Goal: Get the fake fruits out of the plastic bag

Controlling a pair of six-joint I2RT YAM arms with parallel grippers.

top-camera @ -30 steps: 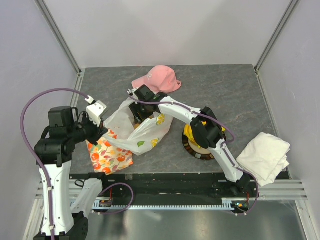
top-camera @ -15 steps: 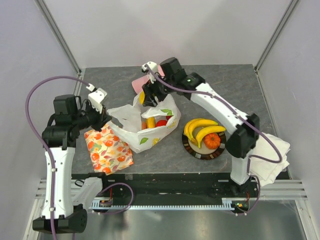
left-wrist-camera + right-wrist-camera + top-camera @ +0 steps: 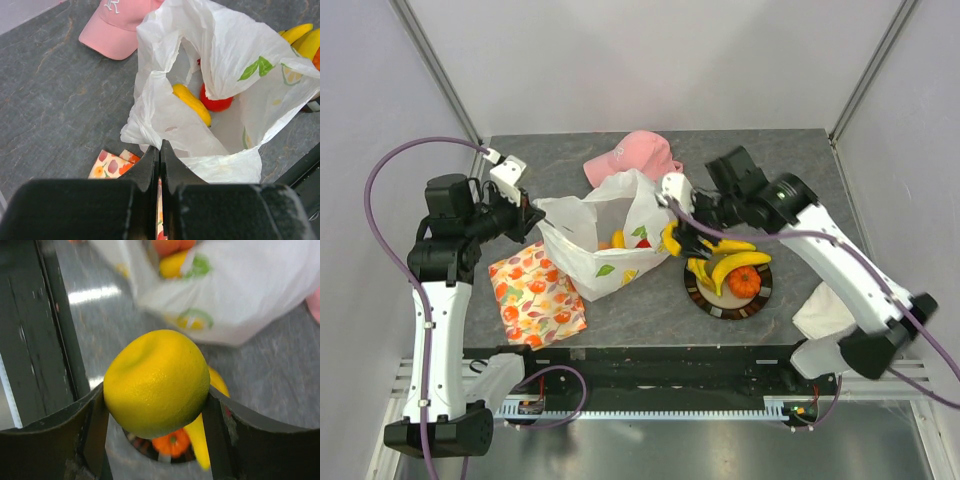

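- The plastic bag (image 3: 603,240) sits open-mouthed at the centre of the top view on the tabletop (image 3: 770,180). A yellow fruit (image 3: 191,102) and a red fruit (image 3: 216,102) lie inside it.
- The left gripper (image 3: 160,150) is closed tight, pinching the bag's left rim.
- The right gripper (image 3: 156,400) is spread wide and clamps a yellow lemon (image 3: 156,375) just right of the bag, over the left edge of the plate (image 3: 695,293).
- Bananas (image 3: 725,265) and a small orange pumpkin (image 3: 745,283) lie on the plate.
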